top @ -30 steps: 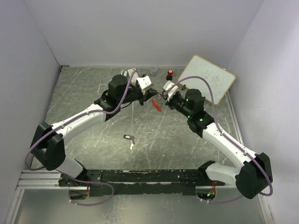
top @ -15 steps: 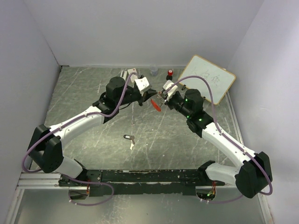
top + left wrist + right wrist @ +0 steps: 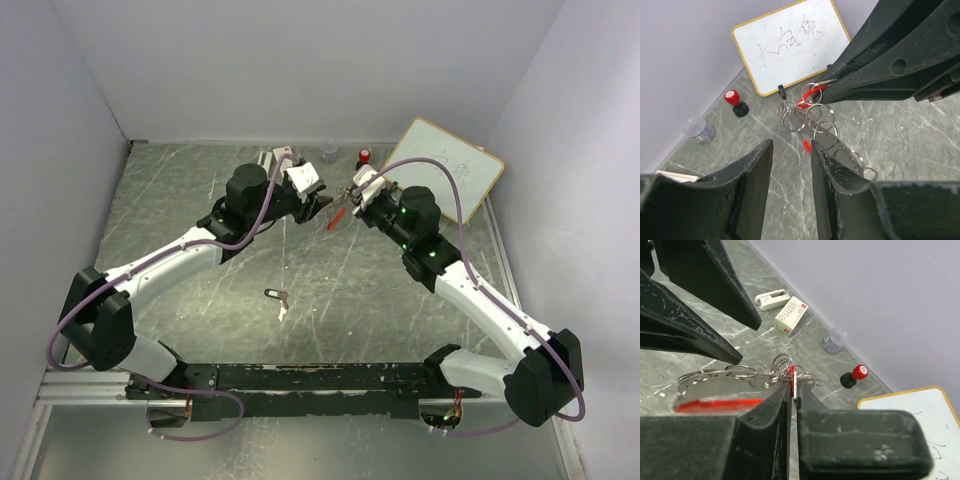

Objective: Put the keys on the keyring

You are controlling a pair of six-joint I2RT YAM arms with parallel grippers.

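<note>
My right gripper (image 3: 352,197) is shut on the keyring and holds it above the table. In the right wrist view its jaws (image 3: 794,385) pinch a thin red-and-silver edge among several silver rings (image 3: 777,365). I cannot tell whether that edge is the red key. The keyring's red plastic piece (image 3: 338,218) hangs below it. My left gripper (image 3: 322,203) is open and empty right next to the rings (image 3: 802,115); a metal strip with rings (image 3: 847,152) lies along its right finger. The black-headed key (image 3: 273,293) lies on the table at mid-front, beside a white scrap (image 3: 282,312).
A whiteboard (image 3: 448,170) leans at the back right. A red-topped black stamp (image 3: 365,156), a clear cup of clips (image 3: 329,150), a white stapler (image 3: 771,299) and a small box (image 3: 791,315) stand along the back wall. White walls enclose the table.
The red plastic piece has swung and now slants the other way, slightly higher. My left wrist has turned a little toward the keyring. The black key has not moved.
</note>
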